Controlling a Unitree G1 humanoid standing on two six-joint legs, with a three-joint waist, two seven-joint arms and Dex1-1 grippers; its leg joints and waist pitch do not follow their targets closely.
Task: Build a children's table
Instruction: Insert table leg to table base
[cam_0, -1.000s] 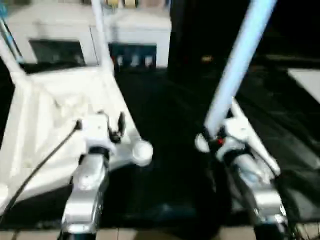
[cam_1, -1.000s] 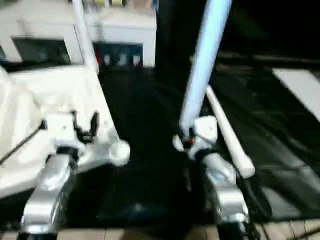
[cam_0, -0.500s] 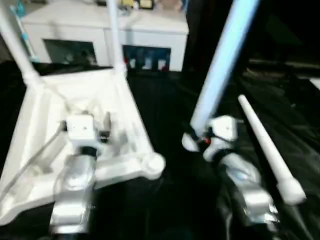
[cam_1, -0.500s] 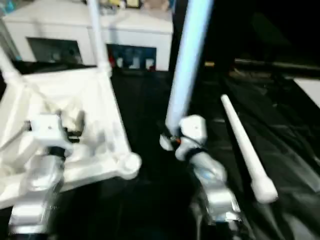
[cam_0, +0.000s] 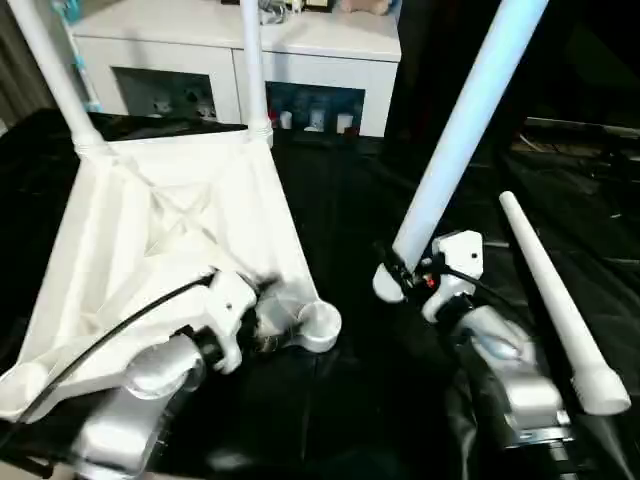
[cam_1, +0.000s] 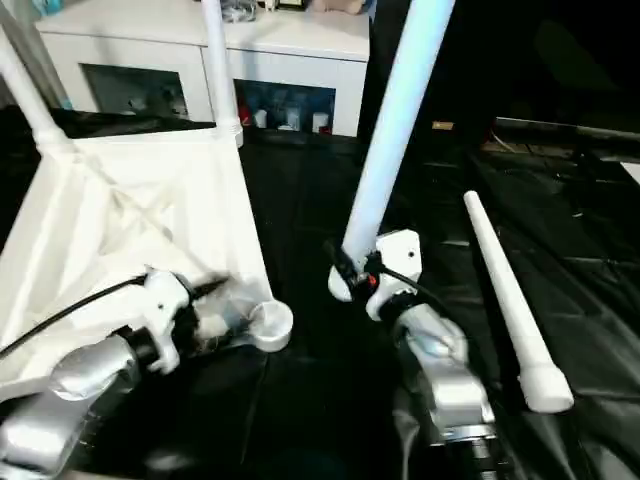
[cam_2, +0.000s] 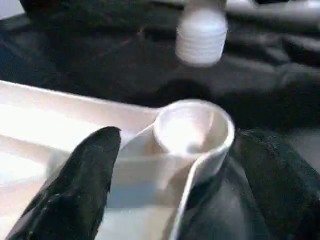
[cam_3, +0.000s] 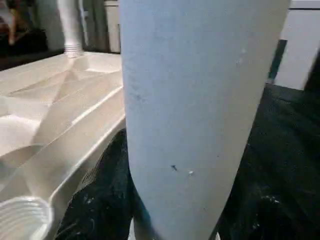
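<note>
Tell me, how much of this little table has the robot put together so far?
About half. The table top lies upside down on black cloth with two legs standing in its far corners. A third leg is in the right gripper, close to the empty near socket, which the left gripper straddles with fingers spread. The fourth leg lies on the cloth to the right, waiting. Two legs remain.

left end effector (cam_2: 170, 165) spread, right end effector (cam_0: 405, 275) clamped

White table top (cam_0: 180, 230) with X-ribbing, pale white legs (cam_0: 470, 130), black cloth (cam_0: 350, 230).
</note>
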